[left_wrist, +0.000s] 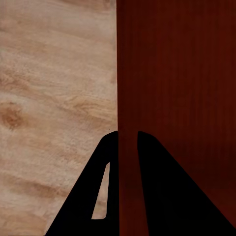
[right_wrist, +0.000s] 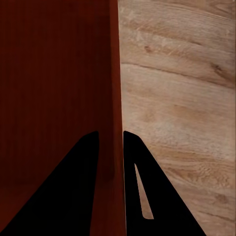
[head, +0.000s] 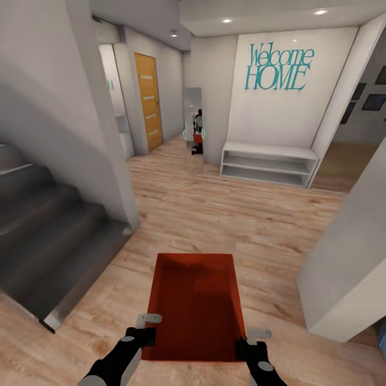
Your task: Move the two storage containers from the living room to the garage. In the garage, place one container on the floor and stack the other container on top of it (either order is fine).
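Orange-red container [head: 196, 305] carried level above wood floor [head: 225, 214] in hallway, left gripper [left_wrist: 128, 135] clamped on its left wall, right gripper [right_wrist: 110, 133] clamped on right wall, stairs [head: 48, 225] left, white bench [head: 268, 163] ahead.

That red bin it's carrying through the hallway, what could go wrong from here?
Each gripper, left and right, pinches only a thin side wall of the storage container, so it may slip or tilt. The stairs on one side and the white wall corner on the other leave room for a bump.
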